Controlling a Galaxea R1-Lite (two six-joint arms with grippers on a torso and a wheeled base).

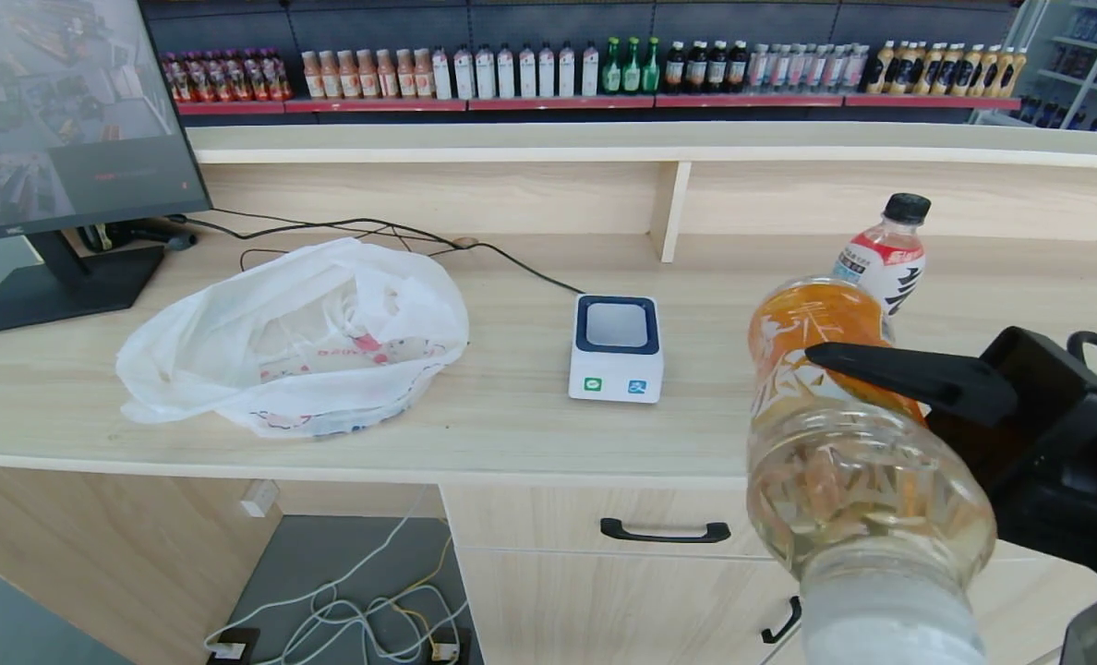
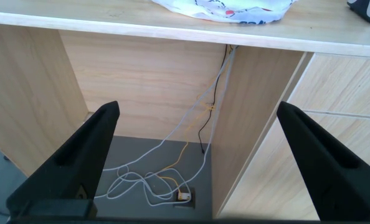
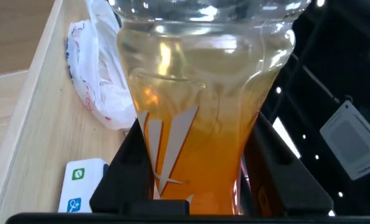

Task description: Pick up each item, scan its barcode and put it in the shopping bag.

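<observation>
Right gripper [image 3: 200,186] pinches clear plastic bottle of orange drink [image 1: 844,462], held tilted above front edge of pale wood counter [image 1: 512,406]. Left gripper [image 2: 197,162] spread wide, in front of counter edge. Farther back: white box scanner [image 1: 616,348], white plastic shopping bag [image 1: 299,337], and a black-capped bottle [image 1: 886,254].

The orange-labelled bottle [image 1: 844,462] shows white streaks on its label, pale amber liquid and a frosted white cap. The second bottle [image 1: 886,259] has a black cap and a white, red and black label. The scanner [image 1: 616,346] is white, topped dark blue, with green and blue icons. The shopping bag [image 1: 299,337] is translucent white with red print. The tabletop [image 1: 512,406] is pale wood grain.
</observation>
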